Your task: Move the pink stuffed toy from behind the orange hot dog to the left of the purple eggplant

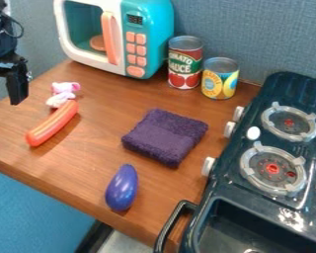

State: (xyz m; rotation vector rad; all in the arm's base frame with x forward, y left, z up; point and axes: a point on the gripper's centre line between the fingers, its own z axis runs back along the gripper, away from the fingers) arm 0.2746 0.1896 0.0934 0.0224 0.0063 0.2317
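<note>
Illumination: moderately bright, diffuse. Soft-edged shadows lie on the tabletop (pixel 95 163), left of the stove (pixel 241 144). The shadow of the orange sausage (pixel 52 123) falls on its stove-facing side. Glare: one small white patch on the stove's glossy front surface; a faint highlight on the purple eggplant (pixel 122 189), left of the stove. The stove's recessed basin (pixel 236 227) reads dark.

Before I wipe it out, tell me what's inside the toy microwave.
Inside the microwave, a round orange piece lies low down. The upright orange handle crosses in front of its right side, so whatever is directly behind that handle cannot be seen.
</note>
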